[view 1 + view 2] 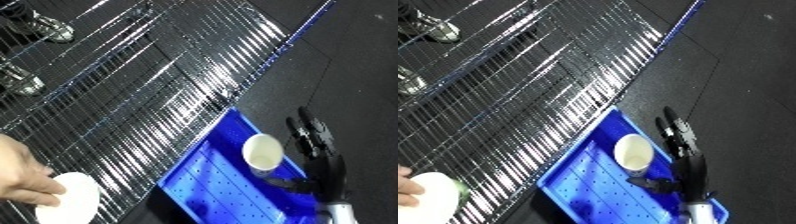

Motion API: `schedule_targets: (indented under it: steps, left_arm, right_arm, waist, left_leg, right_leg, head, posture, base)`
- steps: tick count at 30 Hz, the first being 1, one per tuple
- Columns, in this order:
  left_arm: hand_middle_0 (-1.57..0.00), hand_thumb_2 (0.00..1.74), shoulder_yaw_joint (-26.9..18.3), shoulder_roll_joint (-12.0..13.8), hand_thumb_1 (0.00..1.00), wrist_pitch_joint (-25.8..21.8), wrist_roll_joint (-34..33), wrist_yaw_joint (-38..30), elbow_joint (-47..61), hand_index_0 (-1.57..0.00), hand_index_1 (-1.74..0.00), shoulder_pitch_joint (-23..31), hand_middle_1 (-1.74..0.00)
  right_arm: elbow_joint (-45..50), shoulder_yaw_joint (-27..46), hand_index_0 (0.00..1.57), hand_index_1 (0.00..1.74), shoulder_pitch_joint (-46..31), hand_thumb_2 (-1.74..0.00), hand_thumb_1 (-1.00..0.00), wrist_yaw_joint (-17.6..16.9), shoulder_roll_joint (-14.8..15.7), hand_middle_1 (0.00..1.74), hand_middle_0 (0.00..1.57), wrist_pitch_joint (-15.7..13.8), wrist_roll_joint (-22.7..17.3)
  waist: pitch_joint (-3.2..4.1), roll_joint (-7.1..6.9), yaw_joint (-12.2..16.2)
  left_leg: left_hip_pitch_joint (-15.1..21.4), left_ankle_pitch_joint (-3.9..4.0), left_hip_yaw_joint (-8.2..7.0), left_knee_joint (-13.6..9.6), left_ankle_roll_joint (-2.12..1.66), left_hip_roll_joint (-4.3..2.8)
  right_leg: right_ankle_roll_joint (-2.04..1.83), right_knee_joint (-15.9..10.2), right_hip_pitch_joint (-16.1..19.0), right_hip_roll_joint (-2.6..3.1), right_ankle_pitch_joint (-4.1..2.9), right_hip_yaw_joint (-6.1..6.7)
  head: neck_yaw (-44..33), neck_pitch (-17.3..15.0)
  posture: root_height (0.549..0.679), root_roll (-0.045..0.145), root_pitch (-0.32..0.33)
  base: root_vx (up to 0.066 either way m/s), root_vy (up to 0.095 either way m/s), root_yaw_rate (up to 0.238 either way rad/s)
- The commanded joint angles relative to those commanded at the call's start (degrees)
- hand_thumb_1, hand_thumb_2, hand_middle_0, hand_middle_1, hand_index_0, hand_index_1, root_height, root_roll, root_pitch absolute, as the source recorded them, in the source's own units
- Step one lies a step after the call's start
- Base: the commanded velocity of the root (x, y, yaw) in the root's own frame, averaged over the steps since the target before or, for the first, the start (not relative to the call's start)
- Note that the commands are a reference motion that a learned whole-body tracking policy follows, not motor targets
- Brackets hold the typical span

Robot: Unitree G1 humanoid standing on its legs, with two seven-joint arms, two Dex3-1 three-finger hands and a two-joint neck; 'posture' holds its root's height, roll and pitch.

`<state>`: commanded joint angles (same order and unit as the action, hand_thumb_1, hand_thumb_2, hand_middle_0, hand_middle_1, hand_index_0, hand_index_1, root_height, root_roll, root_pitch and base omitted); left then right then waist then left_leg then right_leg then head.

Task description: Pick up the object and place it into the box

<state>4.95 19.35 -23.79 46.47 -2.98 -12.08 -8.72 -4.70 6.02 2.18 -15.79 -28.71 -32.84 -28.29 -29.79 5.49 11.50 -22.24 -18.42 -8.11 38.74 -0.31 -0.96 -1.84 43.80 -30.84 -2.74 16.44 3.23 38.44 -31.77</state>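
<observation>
A white paper cup [264,152] is over the far end of the blue bin [206,190], its open mouth turned up toward the camera. My right hand [318,150] comes in from the lower right and lies along the cup's right side. Its fingers [306,127] are stretched out straight and its thumb [286,183] sits below the cup. I cannot tell whether the cup rests on the bin floor or leans on the hand. My left hand shows in neither view.
A wire rack shelf [133,75] fills the left and the top. At the lower left a person's hand [19,175] holds a white round object [69,197] on the shelf. Dark floor [355,65] lies right of the bin. A person's shoes [51,27] stand at the top left.
</observation>
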Motion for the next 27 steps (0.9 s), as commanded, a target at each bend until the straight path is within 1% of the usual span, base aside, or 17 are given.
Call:
schedule_targets:
  steps: [3, 9, 12, 14, 18, 21, 24, 25, 27]
  left_arm:
    - [-1.57, 1.74, -0.04, -0.04, 1.00, -0.29, 0.21, 0.15, -0.07, -1.57, -1.74, 0.16, -1.74]
    - [-1.57, 1.74, -0.21, -0.08, 1.00, -0.49, 0.32, 0.02, 0.41, -1.57, -1.74, 0.53, -1.74]
    - [-1.57, 1.74, -0.08, -0.13, 1.00, -0.44, 0.11, -0.14, 1.11, -1.57, -1.74, 0.86, -1.74]
    - [-1.57, 1.74, 0.23, -0.11, 1.00, -0.08, -0.07, -0.57, 1.91, -1.57, -1.74, 0.90, -1.74]
    - [-1.57, 1.74, 0.94, 0.16, 1.00, 0.99, -0.14, -1.42, 2.89, -1.57, -1.74, 0.48, -1.74]
    - [-1.57, 1.74, 1.16, 0.44, 1.00, 2.14, -0.25, -1.57, 3.08, -1.57, -1.74, -0.05, -1.74]
    - [-1.57, 1.74, 1.25, 1.07, 1.00, 3.56, -1.02, -1.72, 3.35, -1.57, -1.74, -0.67, -1.74]
    - [-1.57, 1.74, 1.23, 1.30, 1.00, 3.96, -1.26, -1.75, 3.42, -1.57, -1.74, -0.86, -1.74]
    - [-1.57, 1.74, 1.14, 1.92, 1.00, 4.73, -1.83, -1.63, 3.45, -1.57, -1.74, -1.41, -1.74]
  right_arm:
    - [-0.21, 0.03, 0.00, 0.00, -0.18, 0.00, 0.00, 0.81, 0.17, 0.00, 0.00, 0.05, -0.76]
    - [0.88, -0.34, 0.00, 0.00, -0.72, 0.00, 0.00, 1.77, 1.21, 0.00, 0.00, 0.36, -2.21]
    - [2.54, -0.86, 0.00, 0.00, -0.62, 0.00, 0.00, 2.93, 1.85, 0.00, 0.00, -0.12, -1.87]
    - [4.15, -1.68, 0.00, 0.00, 0.17, 0.00, 0.00, 3.78, 2.15, 0.00, 0.00, 0.23, -1.39]
    - [7.06, -3.82, 0.00, 0.00, 3.15, 0.00, 0.00, 6.08, 1.93, 0.00, 0.00, 2.40, 0.29]
    - [8.77, -5.70, 0.00, 0.00, 5.95, 0.00, 0.00, 7.87, 1.89, 0.00, 0.00, 4.59, 1.25]
    - [10.05, -7.89, 0.00, 0.00, 8.82, 0.00, 0.00, 9.39, 2.03, 0.00, 0.00, 7.66, 1.56]
    - [10.32, -8.49, 0.00, 0.00, 9.57, 0.00, 0.00, 9.74, 2.08, 0.00, 0.00, 8.56, 1.62]
    - [10.59, -9.81, 0.00, 0.00, 11.10, 0.00, 0.00, 10.42, 2.22, 0.00, 0.00, 10.13, 1.88]
  waist:
    - [0.00, 0.02, -0.07]
    - [0.00, -0.28, -0.31]
    - [0.00, -0.46, -0.70]
    - [0.00, -0.55, -1.23]
    - [0.00, -0.87, -2.75]
    - [0.00, -1.31, -4.19]
    - [0.00, -2.12, -5.86]
    - [0.00, -2.40, -6.32]
    - [0.00, -3.07, -7.42]
  left_leg:
    - [-0.09, 0.53, 0.16, -0.07, -0.16, 0.02]
    - [-0.42, 1.25, 0.56, -0.07, -0.28, -0.06]
    - [-0.66, 1.55, 0.89, 0.10, -0.34, -0.11]
    - [-0.78, 1.75, 1.22, 0.05, -0.33, -0.07]
    - [-1.27, 2.31, 2.25, 0.48, -0.42, 0.13]
    - [-1.70, 2.34, 3.15, 0.89, -0.45, 0.24]
    - [-2.44, 2.35, 4.30, 1.39, -0.46, 0.37]
    - [-2.70, 2.37, 4.64, 1.55, -0.45, 0.41]
    - [-3.30, 2.42, 5.44, 1.74, -0.42, 0.51]
  right_leg:
    - [0.15, -0.04, 0.04, 0.00, 0.06, -0.12]
    - [0.38, 0.18, -0.06, 0.08, 0.15, -0.47]
    - [0.47, 0.33, 0.01, -0.02, 0.22, -0.72]
    - [0.53, 0.47, 0.06, -0.08, 0.28, -0.97]
    - [0.77, 1.02, 0.35, -0.30, 0.56, -1.67]
    - [0.87, 1.62, 0.64, -0.59, 0.85, -2.36]
    - [0.87, 2.26, 0.80, -0.80, 0.98, -3.23]
    - [0.86, 2.45, 0.79, -0.85, 0.98, -3.48]
    - [0.74, 2.73, 0.72, -0.92, 0.83, -4.09]
  head:
    - [-0.87, 1.15]
    - [-3.73, 2.02]
    - [-5.54, 2.09]
    - [-6.89, 1.77]
    - [-11.06, 1.31]
    - [-14.49, 1.53]
    - [-18.78, 1.61]
    - [-18.78, 1.61]
    - [-23.07, 1.09]
  posture:
    - [0.640, 0.105, 0.074]
    - [0.640, 0.106, 0.073]
    - [0.640, 0.106, 0.072]
    - [0.640, 0.105, 0.070]
    - [0.639, 0.103, 0.063]
    - [0.638, 0.099, 0.057]
    - [0.637, 0.093, 0.052]
    - [0.636, 0.091, 0.051]
    - [0.636, 0.086, 0.051]
  base:
    - [0.004, -0.017, 0.022]
    - [0.001, -0.020, 0.021]
    - [0.000, -0.022, 0.057]
    - [-0.006, -0.024, 0.096]
    - [0.003, -0.044, 0.118]
    - [0.014, -0.075, 0.142]
    - [0.010, -0.112, 0.157]
    - [0.004, -0.103, 0.133]
    - [-0.002, -0.136, 0.181]
